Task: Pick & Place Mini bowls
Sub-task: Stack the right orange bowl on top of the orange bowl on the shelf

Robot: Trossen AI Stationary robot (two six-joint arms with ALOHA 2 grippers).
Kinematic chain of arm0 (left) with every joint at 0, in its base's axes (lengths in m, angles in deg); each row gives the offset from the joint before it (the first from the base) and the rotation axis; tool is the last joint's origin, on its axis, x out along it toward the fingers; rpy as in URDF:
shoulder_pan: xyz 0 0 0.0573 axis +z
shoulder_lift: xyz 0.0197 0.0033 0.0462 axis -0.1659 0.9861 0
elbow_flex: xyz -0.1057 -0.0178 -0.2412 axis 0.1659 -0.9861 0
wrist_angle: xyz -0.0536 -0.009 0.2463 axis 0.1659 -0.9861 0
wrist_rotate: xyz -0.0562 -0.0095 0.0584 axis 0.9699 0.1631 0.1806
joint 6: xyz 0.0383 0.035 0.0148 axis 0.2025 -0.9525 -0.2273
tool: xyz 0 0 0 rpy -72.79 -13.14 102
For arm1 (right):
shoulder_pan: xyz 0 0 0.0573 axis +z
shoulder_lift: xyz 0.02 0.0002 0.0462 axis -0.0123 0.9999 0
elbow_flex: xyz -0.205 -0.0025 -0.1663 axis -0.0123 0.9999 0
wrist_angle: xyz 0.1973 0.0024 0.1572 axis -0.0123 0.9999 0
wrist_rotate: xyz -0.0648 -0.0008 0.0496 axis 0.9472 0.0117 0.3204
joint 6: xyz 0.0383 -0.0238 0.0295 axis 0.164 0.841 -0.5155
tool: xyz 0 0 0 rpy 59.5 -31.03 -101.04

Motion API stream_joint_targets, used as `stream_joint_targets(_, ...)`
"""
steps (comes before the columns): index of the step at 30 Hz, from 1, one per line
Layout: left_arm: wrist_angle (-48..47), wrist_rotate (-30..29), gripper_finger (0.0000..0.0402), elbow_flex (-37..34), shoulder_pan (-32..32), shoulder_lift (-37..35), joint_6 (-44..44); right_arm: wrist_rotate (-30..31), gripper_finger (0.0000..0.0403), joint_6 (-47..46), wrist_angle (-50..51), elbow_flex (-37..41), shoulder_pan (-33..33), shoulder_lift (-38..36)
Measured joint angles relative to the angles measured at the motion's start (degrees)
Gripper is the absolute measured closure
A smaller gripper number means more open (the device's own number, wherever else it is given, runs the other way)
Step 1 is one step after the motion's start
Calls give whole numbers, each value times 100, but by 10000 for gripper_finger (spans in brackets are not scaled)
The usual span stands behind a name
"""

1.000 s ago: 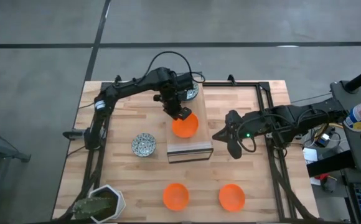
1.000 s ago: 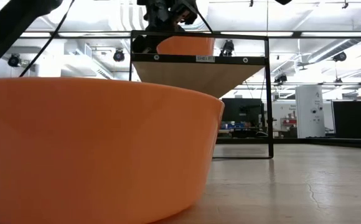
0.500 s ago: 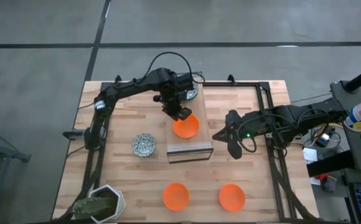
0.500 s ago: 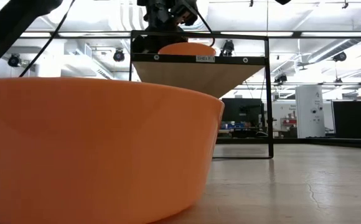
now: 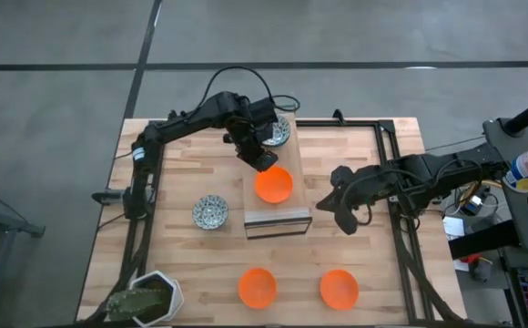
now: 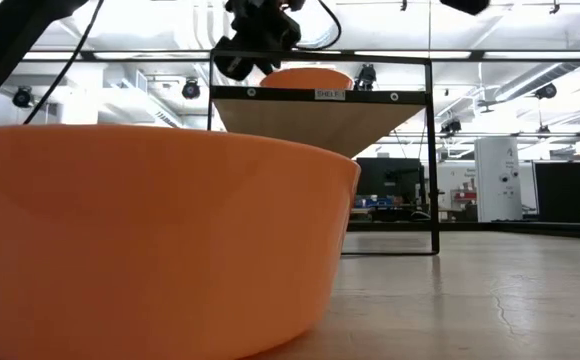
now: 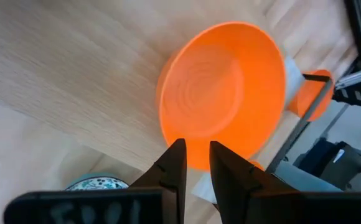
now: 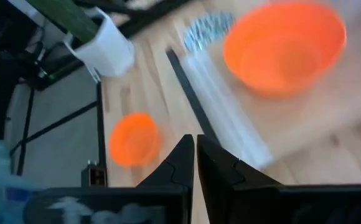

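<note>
One orange mini bowl (image 5: pixel 273 185) (image 6: pixel 305 76) sits upright on its base on top of the raised shelf (image 5: pixel 278 219). My left gripper (image 5: pixel 263 161) (image 7: pixel 197 163) hovers just above and past the bowl's far-left rim, its fingers a narrow gap apart and touching nothing. A blue-patterned bowl (image 5: pixel 279 133) lies behind it at the table's far side, and another (image 5: pixel 210 212) lies left of the shelf. Two orange bowls (image 5: pixel 257 286) (image 5: pixel 339 288) rest near the table's near edge. My right gripper (image 5: pixel 331 202) (image 8: pixel 196 155) is starting to move, shut, to the right of the shelf.
A white angular pot with a green plant (image 5: pixel 150 296) stands at the near-left corner. The shelf's black frame (image 6: pixel 430 150) rises mid-table, and a black rail frame (image 5: pixel 387 137) borders the table. One near orange bowl (image 6: pixel 150 240) fills the low view's foreground. Bare wood shows between the shelf and the near bowls.
My left gripper set the orange bowl down level on the shelf top, then came off it, rising and drawing back toward the table's far-left. The bowl stays where it was put.
</note>
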Motion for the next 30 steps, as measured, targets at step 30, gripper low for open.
stream_joint_targets(30, 954, -78, 339, -22, -210, -1757, -588, -841, 276, -1891, 999, 771, 1963, 996)
